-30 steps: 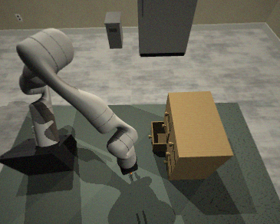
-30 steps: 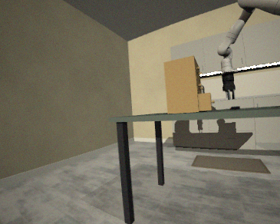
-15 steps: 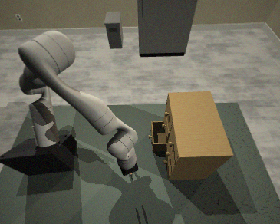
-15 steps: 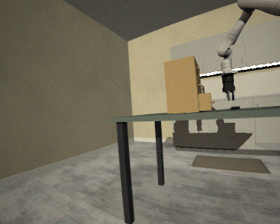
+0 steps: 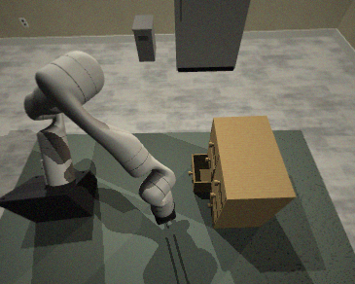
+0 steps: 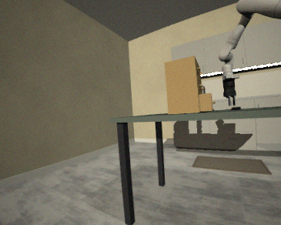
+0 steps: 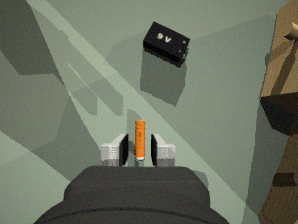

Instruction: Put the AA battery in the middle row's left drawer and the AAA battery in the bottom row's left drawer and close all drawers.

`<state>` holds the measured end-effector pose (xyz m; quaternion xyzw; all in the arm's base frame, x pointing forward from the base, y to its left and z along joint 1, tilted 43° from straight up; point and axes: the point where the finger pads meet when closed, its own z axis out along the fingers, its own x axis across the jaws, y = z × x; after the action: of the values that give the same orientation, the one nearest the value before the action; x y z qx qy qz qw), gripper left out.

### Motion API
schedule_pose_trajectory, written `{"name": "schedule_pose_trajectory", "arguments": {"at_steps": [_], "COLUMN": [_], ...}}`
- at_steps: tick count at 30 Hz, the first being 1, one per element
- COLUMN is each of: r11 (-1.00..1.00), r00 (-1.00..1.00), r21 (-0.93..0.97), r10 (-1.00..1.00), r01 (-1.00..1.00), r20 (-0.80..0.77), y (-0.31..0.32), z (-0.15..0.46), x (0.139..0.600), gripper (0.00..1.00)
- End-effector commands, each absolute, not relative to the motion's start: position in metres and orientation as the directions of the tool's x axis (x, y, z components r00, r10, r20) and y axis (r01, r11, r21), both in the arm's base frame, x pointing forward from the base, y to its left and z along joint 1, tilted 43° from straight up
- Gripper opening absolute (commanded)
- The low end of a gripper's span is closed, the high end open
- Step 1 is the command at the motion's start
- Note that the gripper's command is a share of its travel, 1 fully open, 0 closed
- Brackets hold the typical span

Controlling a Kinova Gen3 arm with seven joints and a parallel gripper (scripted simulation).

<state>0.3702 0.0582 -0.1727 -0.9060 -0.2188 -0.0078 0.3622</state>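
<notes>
In the wrist view a slim orange battery [image 7: 140, 139] lies on the green table top, lengthwise between my two fingers. I cannot tell whether it is the AA or the AAA. My gripper [image 7: 139, 144] points straight down over it, partly open, with a gap on each side of the battery. In the top and exterior views the gripper [image 5: 167, 224] hangs low over the table, left of the wooden chest [image 5: 248, 170], and it shows beside the chest in the exterior view [image 6: 229, 102]. One low drawer [image 5: 200, 174] of the chest stands pulled out towards the arm. One other battery shows, a black 9V.
The small black 9V battery lies on the table ahead of the fingers. The chest's front with its knobs fills the right edge of the wrist view [image 7: 282, 123]. The arm's dark base [image 5: 47, 196] stands at the table's left.
</notes>
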Motion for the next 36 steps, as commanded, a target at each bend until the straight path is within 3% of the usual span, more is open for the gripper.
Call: {"name": "schedule_pose_trajectory", "arguments": {"at_steps": [1, 36], "r11": [-0.639, -0.639], "r00": [0.904, 0.904], "r21": [-0.655, -0.655], "r10": [0.392, 0.392], "r01": [0.402, 0.402], "r20": [0.171, 0.171], "y": [0.0623, 0.066], "z": [-0.1762, -0.1805], "x": [0.3688, 0.3685], "gripper": [0.54, 0.54]}}
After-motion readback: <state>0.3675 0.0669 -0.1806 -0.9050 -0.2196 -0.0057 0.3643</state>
